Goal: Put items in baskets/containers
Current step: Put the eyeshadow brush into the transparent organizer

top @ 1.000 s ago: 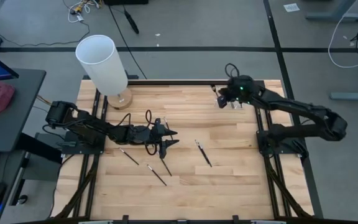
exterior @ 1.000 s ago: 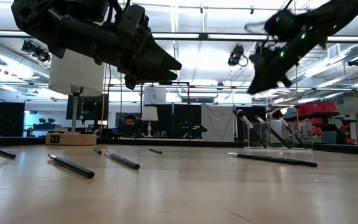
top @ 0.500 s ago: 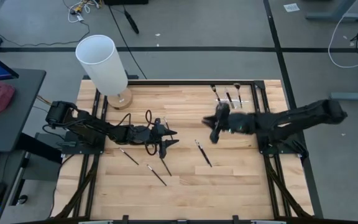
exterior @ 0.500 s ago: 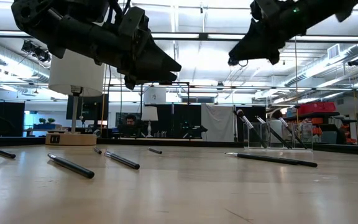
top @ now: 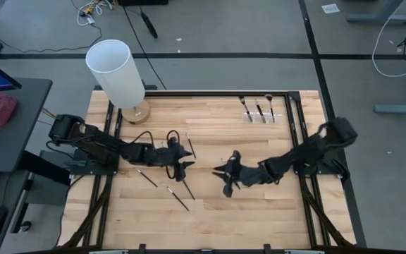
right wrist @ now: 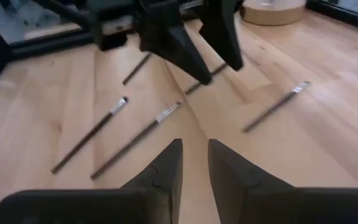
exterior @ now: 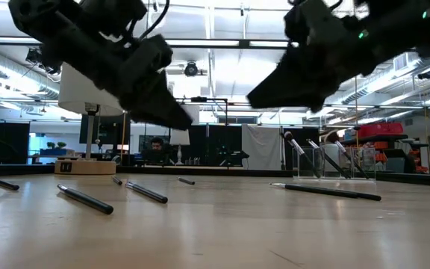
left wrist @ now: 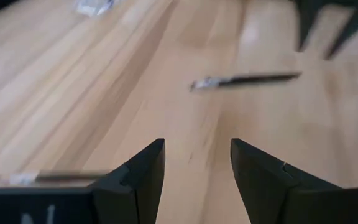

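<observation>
Several thin dark makeup brushes lie flat on the wooden table: five (top: pixel 145 176) (top: pixel 177 198) (top: pixel 187 187) near my left gripper (top: pixel 184 168) and one (left wrist: pixel 244 79) between the two grippers. My left gripper (left wrist: pixel 197 149) hangs open above the table, tipped down, with nothing between its fingers. My right gripper (top: pixel 224 180) faces it from the table's right, low over the middle. Its fingers (right wrist: pixel 194 146) stand a narrow gap apart and hold nothing. The clear holder (top: pixel 259 113) stands at the far right with three brushes upright in it.
A big white cylinder on a round wooden base (top: pixel 118 74) stands at the far left corner. The two grippers hang close together over the middle of the table (top: pixel 273 212). Black rails (top: pixel 309 204) run along the table's left and right sides.
My right gripper has swung from beside the clear holder at the far right toward the table's middle and near edge. It has sunk and turned to face my left gripper. My left gripper has tipped its fingers down toward the table. No brush has moved.
</observation>
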